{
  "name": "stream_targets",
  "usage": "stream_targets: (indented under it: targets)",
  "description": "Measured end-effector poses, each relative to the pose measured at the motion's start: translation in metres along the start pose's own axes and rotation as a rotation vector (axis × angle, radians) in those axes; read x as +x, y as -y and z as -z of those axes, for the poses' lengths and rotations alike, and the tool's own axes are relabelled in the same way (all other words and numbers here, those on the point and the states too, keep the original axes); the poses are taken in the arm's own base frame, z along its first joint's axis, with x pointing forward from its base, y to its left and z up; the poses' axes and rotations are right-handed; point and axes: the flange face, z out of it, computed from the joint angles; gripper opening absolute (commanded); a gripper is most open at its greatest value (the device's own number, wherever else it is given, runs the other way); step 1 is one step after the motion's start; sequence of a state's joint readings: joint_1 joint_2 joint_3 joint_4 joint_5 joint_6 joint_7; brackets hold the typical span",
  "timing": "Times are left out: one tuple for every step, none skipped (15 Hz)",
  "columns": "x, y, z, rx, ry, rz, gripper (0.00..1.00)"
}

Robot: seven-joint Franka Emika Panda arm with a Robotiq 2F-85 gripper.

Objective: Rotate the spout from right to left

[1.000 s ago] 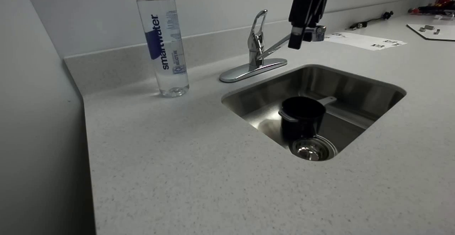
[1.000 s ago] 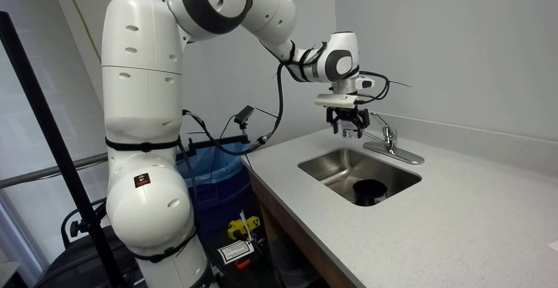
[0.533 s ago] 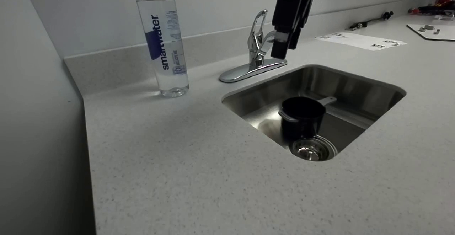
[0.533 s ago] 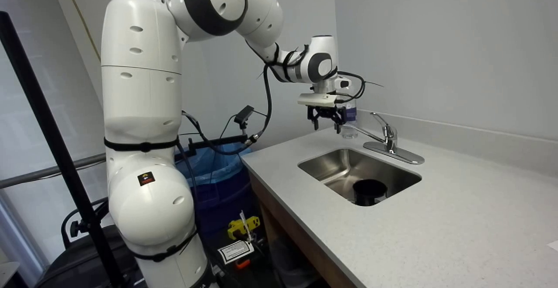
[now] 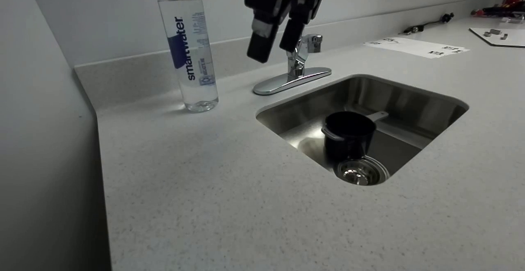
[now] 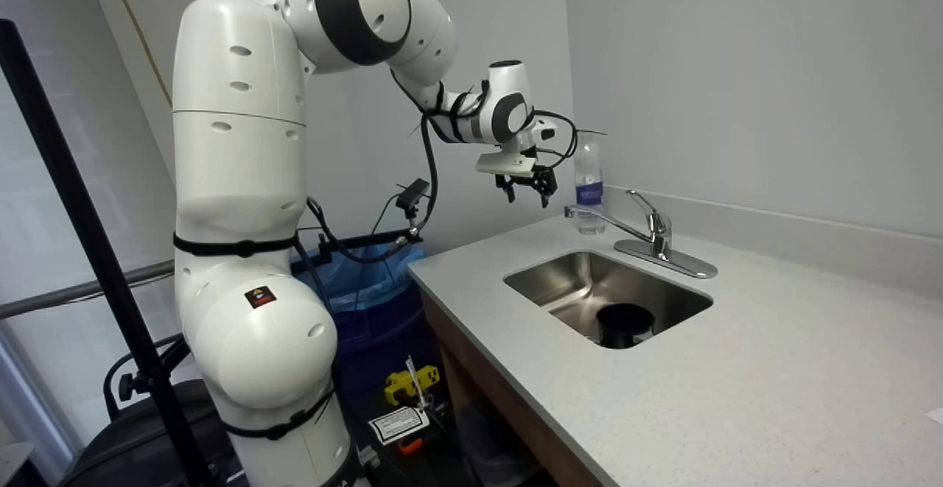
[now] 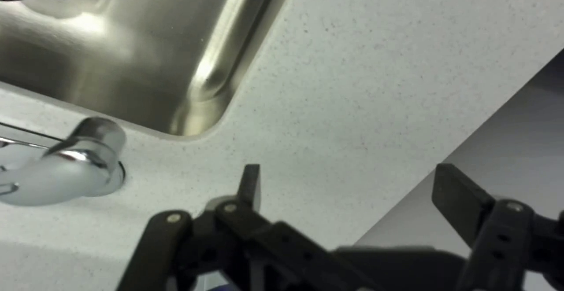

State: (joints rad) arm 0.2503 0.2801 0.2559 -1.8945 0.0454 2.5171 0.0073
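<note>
A: What is seen closest in the wrist view?

B: The gripper point(image 7: 348, 183). Its black fingers point(image 7: 460, 203) are spread wide apart, and nothing is held between them.

A: Where is the spout point(image 6: 610, 220) found?

B: Near the gripper, with a gap seen between the two. In an exterior view, the low part of the tall water bottle point(image 6: 589, 177) is crossed by the spout.

A: What is the spout joined to?

B: A shiny base plate point(image 5: 283, 83), which is set on the pale counter point(image 7: 365, 106) beside the sink point(image 7: 154, 31).

A: And what is seen farther down?

B: The metal sink is sunk into the counter. In it, a black pot point(image 5: 348, 144) is set upright, close to the round drain point(image 5: 359, 174).
</note>
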Motion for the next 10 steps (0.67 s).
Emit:
stream_targets:
  targets:
    - [0.002, 0.005, 0.001, 0.002, -0.019, -0.005, 1.0]
    - [0.003, 0.008, 0.002, 0.005, -0.035, -0.009, 1.0]
    - [0.005, 0.009, 0.003, 0.006, -0.049, -0.014, 1.0]
    - [0.006, 0.009, 0.004, 0.006, -0.059, -0.017, 1.0]
    - [0.007, 0.007, 0.006, 0.005, -0.066, -0.021, 1.0]
    - [0.008, 0.004, 0.009, 0.003, -0.071, -0.027, 1.0]
    - [0.01, 0.0, 0.012, 0.002, -0.077, -0.035, 1.0]
    - [0.011, -0.006, 0.016, 0.0, -0.084, -0.046, 1.0]
    - [0.013, -0.013, 0.02, 0.001, -0.091, -0.059, 1.0]
    - [0.014, -0.021, 0.025, 0.003, -0.1, -0.073, 1.0]
